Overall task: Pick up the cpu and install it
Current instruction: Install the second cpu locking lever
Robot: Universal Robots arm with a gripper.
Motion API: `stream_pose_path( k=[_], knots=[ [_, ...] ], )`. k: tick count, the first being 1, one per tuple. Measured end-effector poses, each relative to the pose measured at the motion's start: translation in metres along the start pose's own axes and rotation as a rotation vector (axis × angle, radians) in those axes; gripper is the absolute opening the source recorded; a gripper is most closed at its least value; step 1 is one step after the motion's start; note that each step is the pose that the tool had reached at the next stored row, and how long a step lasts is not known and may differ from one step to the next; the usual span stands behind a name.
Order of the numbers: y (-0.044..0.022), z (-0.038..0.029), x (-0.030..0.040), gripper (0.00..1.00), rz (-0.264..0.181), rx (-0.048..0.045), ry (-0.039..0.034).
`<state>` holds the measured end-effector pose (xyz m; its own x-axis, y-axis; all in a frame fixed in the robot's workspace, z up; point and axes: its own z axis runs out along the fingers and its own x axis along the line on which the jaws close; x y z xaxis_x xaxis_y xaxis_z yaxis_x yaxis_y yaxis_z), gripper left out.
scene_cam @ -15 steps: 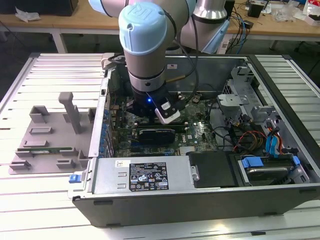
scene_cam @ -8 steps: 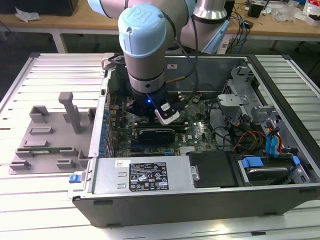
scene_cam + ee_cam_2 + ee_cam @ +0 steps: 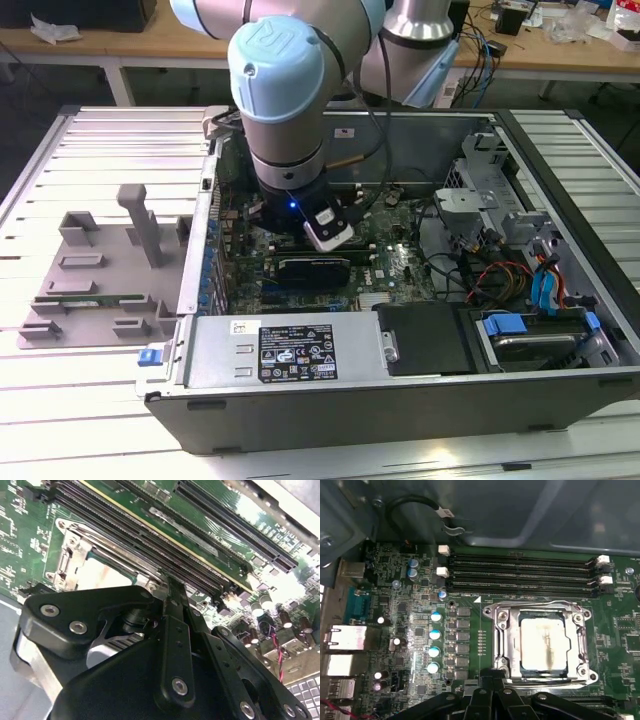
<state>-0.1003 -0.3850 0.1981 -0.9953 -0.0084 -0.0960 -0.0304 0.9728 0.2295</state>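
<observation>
From my remote station I see the arm reaching down into the open computer case (image 3: 560, 250), which lies on its side on the slatted bench (image 3: 60, 420). In the first wrist view the cpu (image 3: 543, 644) is seated flat in the socket frame (image 3: 540, 680) on the motherboard (image 3: 470, 630), its pale metal top showing a dull smudge; the metal frame surrounds it on all sides. The memory slots (image 3: 520, 572) run just beside the socket, between it and the case wall. The gripper (image 3: 492, 677) sits at the socket's near edge; in the second wrist view its black linkages converge to a narrow tip, so the jaws appear drawn together and hold nothing. A grey plastic fixture (image 3: 100, 270) rests on the bench at the exterior view's left, right beside the case.
</observation>
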Motion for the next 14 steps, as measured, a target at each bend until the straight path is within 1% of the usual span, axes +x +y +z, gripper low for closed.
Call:
stream_pose_path(
  k=[3,5,11,13,14],
  knots=[
    [0.0006,0.0003,0.0032,0.11,0.000,-0.0006,-0.0006],
    [0.0018,0.0012,0.0069,0.11,0.000,-0.0008,-0.0015],
    [0.0036,0.0026,0.0072,0.11,0.000,0.0004,-0.0014],
    [0.0040,0.0025,0.0072,0.11,0.000,0.0042,-0.0014],
    [0.0041,0.0026,0.0072,0.11,-0.002,0.0185,-0.0010]
  ],
)
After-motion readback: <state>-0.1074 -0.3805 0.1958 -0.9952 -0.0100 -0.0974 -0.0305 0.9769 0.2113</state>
